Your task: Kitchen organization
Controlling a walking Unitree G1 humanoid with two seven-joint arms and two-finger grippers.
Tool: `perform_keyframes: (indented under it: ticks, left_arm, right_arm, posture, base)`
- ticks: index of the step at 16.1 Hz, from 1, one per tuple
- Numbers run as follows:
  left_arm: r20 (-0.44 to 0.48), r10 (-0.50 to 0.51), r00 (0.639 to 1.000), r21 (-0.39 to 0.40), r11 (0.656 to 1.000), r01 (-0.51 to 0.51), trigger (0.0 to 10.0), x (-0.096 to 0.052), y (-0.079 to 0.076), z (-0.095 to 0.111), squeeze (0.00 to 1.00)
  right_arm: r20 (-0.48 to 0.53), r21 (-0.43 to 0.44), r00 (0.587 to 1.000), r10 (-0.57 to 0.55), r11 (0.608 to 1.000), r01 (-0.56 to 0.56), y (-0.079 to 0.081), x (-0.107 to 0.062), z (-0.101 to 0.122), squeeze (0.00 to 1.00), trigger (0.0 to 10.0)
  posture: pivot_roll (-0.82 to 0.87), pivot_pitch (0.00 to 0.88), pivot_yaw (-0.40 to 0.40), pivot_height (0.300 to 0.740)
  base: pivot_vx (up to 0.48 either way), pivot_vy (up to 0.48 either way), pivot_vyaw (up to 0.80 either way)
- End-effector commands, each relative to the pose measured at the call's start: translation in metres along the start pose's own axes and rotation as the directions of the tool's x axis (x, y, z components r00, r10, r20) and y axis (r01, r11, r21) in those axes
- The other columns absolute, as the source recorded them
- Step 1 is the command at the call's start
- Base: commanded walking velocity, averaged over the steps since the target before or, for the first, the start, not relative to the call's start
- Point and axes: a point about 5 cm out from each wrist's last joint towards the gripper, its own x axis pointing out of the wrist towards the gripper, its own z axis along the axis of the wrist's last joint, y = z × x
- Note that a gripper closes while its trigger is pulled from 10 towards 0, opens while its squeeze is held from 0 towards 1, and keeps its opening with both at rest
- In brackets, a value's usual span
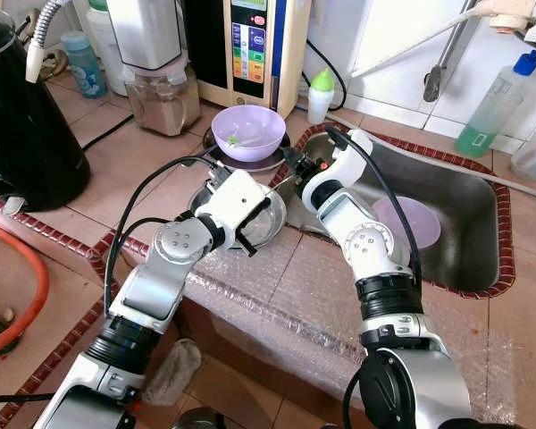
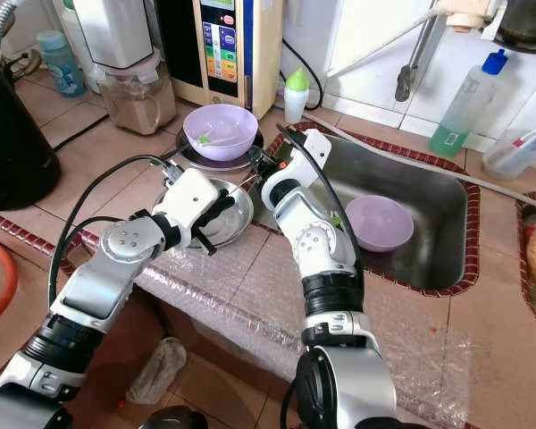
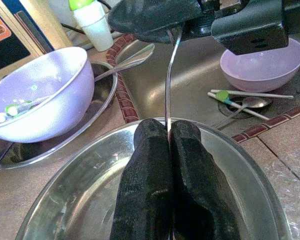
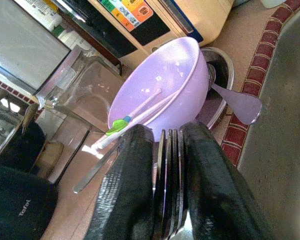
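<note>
A thin metal fork (image 3: 167, 75) spans between both grippers above a steel plate (image 1: 266, 223) on the counter beside the sink. My left gripper (image 3: 169, 131) is shut on its handle end. My right gripper (image 4: 167, 135) is shut on the tines (image 4: 169, 170), just past the plate's far rim. Behind them a purple bowl (image 1: 248, 132) holding green-tipped utensils (image 4: 120, 124) sits on a second steel dish, with a spoon (image 4: 237, 102) lying on that dish. Another purple bowl (image 1: 411, 222) lies in the sink (image 1: 469, 201), with loose cutlery (image 3: 245, 100) at the drain.
A black kettle (image 1: 22, 116) stands at the left. A blender jar (image 1: 161, 94), a microwave oven (image 1: 250, 36) and a small green-capped bottle (image 1: 319, 94) line the back. A green soap bottle (image 1: 496, 103) stands behind the sink. Bubble wrap (image 1: 277, 286) covers the counter's front edge.
</note>
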Motion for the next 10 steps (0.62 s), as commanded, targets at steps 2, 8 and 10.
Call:
perform_keyframes:
  ticks: [2, 8, 10]
  left_arm:
    - [0.010, 0.009, 1.000, 0.024, 1.000, -0.009, 0.0, 0.0005, 0.0011, 0.0021, 0.00]
    - [-0.008, 0.027, 1.000, 0.086, 0.996, -0.026, 2.2, -0.0006, 0.0028, -0.0013, 0.00]
    - [-0.018, 0.034, 0.999, 0.078, 0.996, -0.032, 7.2, -0.0006, 0.0026, -0.0022, 0.00]
  right_arm:
    - [-0.093, -0.025, 0.995, -0.017, 1.000, 0.015, 0.0078, 0.0050, -0.0122, 0.00, 0.0]
    - [-0.086, -0.023, 0.996, -0.037, 0.999, 0.035, 0.0062, 0.0065, -0.0084, 0.00, 0.0]
    - [-0.076, -0.019, 0.996, -0.055, 0.998, 0.054, 0.0043, 0.0072, -0.0064, 0.00, 0.0]
  posture:
    - [0.07, 0.000, -0.003, 0.740]
    - [0.07, 0.004, -0.006, 0.740]
    - [0.08, 0.006, -0.006, 0.740]
  base:
    - [0.000, 0.000, 0.00]
    - [0.000, 0.000, 0.00]
    - [0.000, 0.000, 0.00]
